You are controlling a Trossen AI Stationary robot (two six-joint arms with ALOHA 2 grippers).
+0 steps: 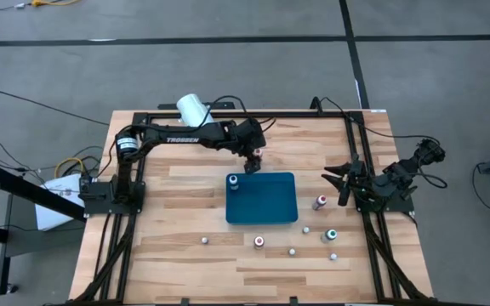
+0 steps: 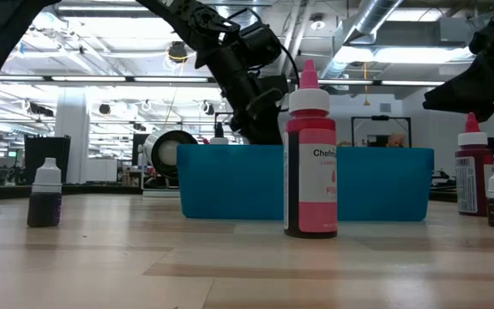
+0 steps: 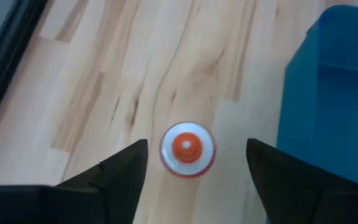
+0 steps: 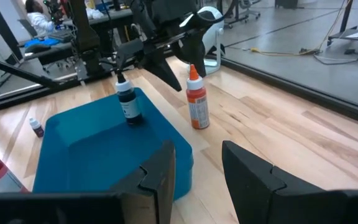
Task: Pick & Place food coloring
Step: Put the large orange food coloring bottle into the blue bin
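Note:
My left gripper [image 1: 254, 154] hangs open over the table just beyond the teal tray's [image 1: 266, 204] far edge. It points down, and one finger stands on either side of an upright orange-capped bottle [image 3: 187, 149] without touching it. The right wrist view shows this bottle [image 4: 197, 99] standing on its base beside the tray. A dark bottle [image 4: 128, 102] stands inside the tray's far left corner. Several more tiny bottles stand on the wood near the tray, among them a red one [image 1: 320, 202] and a green-capped one [image 1: 330, 235]. My right gripper [image 4: 197, 152] waits open at the table's right side.
A big white cylinder [image 1: 192, 108] lies at the table's far edge behind the left arm. In the low view a pink bottle [image 2: 310, 154] stands in front of the tray [image 2: 230, 184], and a small purple one [image 2: 45, 193] stands off to one side. A black frame borders the table.

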